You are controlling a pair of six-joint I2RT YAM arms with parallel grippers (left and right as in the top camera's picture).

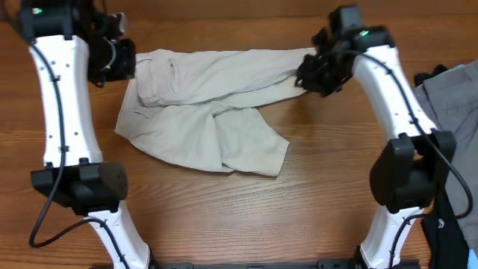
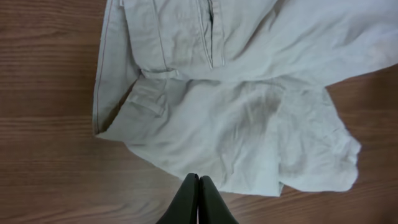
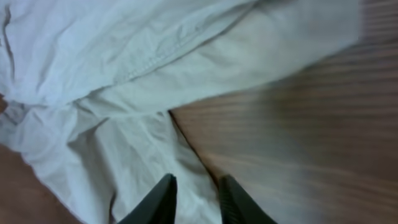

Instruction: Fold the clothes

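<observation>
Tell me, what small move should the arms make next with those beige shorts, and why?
Probably lowering both grippers to the shorts. The right jaws stand slightly apart over one end of them, while the left gripper is shut above the opposite edge. The shorts lie crumpled on the table, so both ends likely need a firm hold before pulling them flat.
</observation>
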